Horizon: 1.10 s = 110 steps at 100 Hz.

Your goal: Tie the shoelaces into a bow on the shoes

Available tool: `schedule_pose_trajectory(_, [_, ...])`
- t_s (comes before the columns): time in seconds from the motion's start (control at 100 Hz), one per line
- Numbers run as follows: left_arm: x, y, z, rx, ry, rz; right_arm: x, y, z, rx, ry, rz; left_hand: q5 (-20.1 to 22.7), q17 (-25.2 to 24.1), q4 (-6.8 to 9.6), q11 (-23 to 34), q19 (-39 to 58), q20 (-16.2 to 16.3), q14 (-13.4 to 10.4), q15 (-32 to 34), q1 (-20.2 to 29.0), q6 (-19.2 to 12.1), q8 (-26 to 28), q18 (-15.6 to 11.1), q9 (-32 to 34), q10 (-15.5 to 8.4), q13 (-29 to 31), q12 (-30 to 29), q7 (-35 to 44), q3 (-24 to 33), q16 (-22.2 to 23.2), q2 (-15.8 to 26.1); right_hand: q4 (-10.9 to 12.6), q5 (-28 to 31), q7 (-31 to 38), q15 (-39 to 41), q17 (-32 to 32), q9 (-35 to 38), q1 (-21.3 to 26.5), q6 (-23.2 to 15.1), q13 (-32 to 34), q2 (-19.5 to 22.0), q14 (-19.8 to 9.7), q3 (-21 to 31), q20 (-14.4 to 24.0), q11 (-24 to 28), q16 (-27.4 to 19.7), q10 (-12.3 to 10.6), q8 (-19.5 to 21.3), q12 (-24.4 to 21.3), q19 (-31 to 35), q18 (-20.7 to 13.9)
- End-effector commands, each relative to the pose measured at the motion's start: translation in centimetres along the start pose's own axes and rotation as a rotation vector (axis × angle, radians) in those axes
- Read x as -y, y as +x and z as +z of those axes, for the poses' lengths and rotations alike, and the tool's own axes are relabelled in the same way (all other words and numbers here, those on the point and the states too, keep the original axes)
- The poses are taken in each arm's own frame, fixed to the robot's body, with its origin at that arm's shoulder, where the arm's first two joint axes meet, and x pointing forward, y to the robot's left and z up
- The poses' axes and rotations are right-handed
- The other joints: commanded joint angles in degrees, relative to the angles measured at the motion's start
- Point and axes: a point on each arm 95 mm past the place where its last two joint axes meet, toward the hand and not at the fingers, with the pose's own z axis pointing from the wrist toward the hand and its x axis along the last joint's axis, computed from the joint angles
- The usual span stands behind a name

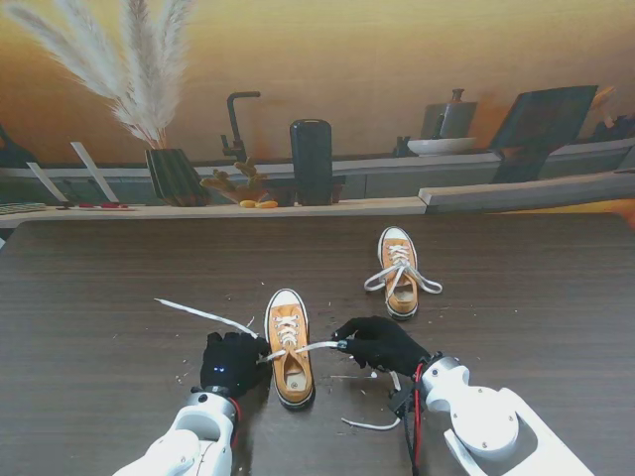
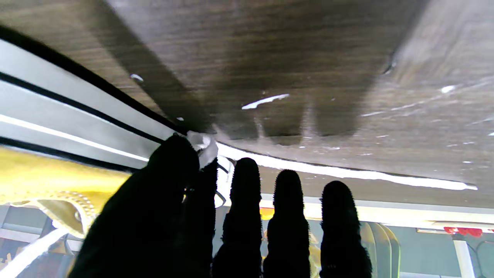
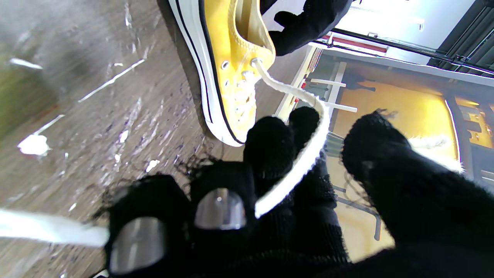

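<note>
Nearest the robot, a loose curl of white lace (image 1: 372, 424) lies on the dark wooden table (image 1: 99, 297), just in front of the right wrist. The right hand (image 1: 382, 342) sits to the right of the near shoe (image 1: 289, 345), its black-gloved fingers closed on the right lace (image 1: 316, 347), which runs from the shoe's upper eyelets across to the hand. The right wrist view shows that lace (image 3: 297, 166) lying over the fingers (image 3: 270, 146) with the thumb apart beside it (two fingertips show bare pads through worn glove fabric), and the yellow shoe (image 3: 227, 65) with its white sole just beyond.

The left hand (image 1: 230, 362) rests at the left side of the same shoe. In the left wrist view its thumb and first finger (image 2: 173, 166) pinch a bit of white lace (image 2: 200, 144), while the other three fingers stand straight and a little apart. From this hand the left lace (image 1: 203, 314) stretches away over the table to the robot's far left.

The near shoe is orange-yellow with a white toe cap, toe pointing away from the robot, its laces not tied in a bow.

Farther off and to the right stands the second shoe (image 1: 399, 270), also toe away, its white laces tied in a bow with loops out to both sides. Small white scraps dot the table.

Beyond the table's far edge a shelf holds a striped vase of pampas grass (image 1: 175, 175) and a dark upright box (image 1: 312, 162).
</note>
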Motion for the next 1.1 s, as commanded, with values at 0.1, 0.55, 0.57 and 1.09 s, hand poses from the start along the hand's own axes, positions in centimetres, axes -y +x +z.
schedule_pose_trajectory(0.1, [-0.1, 0.0, 0.2, -0.054, 0.015, -0.023, 0.1, 0.3, 0.0, -0.007, 0.024, -0.004, 4.0, -0.2, -2.54, -0.6, 1.4, -1.3, 0.5, 2.0, 5.4, -2.0, 1.2, -0.5, 2.0, 0.9, 0.4, 4.3, 5.4, -3.1, 2.0, 5.3, -2.1, -0.5, 2.0, 2.4, 2.1, 2.9, 1.7, 0.0, 1.8, 0.8, -1.2, -1.2, 0.4, 0.7, 1.0, 0.5, -1.7, 0.7, 8.7, -0.2])
schedule_pose_trajectory(0.55, [0.2, -0.7, 0.9, -0.182, 0.231, -0.383, 0.4, 0.5, -0.1, -0.006, 0.031, -0.006, 1.6, -4.7, 3.12, -1.7, -26.5, -15.5, 5.1, -4.3, -9.2, 2.9, 22.1, 1.6, 6.4, 4.3, 2.0, -12.6, 32.0, 10.9, -4.9, 1.2, -2.5, -0.8, 3.8, 2.1, 2.0, 3.0, 2.9, 0.1, 1.8, 2.0, -0.6, -2.3, 0.5, 0.6, 0.9, 1.0, -2.9, 0.7, 8.2, 0.6])
schedule_pose_trajectory(0.57, [0.2, -0.6, 0.8, -0.18, 0.238, -0.404, 0.4, 0.5, -0.1, -0.007, 0.03, -0.006, 2.1, -4.4, 3.26, -1.5, -26.7, -15.9, 5.4, -4.1, -9.6, 3.1, 22.2, 1.6, 7.4, 4.4, 2.8, -12.7, 32.3, 11.1, -5.0, 1.0, -2.5, -0.8, 3.8, 2.0, 2.0, 2.9, 3.0, 0.1, 1.8, 2.0, -0.5, -2.3, 0.5, 0.6, 0.9, 1.0, -2.9, 0.7, 8.1, 0.7])
schedule_pose_trajectory(1.09, [0.2, 0.1, 1.0, -0.116, 0.363, -0.853, 0.7, 0.8, -0.2, -0.004, 0.043, -0.006, 23.9, 7.6, 9.27, 15.7, -13.1, -19.1, 7.0, 11.8, -19.1, 12.8, 30.4, 7.9, 31.2, 5.9, 26.0, -5.1, 43.4, 18.6, -1.8, -3.1, -2.5, -0.5, 4.3, 2.1, 1.9, 3.5, 3.1, 0.4, 1.9, 2.0, -0.6, -2.5, 0.6, 0.6, 0.9, 1.0, -3.4, 0.6, 7.6, 1.3])
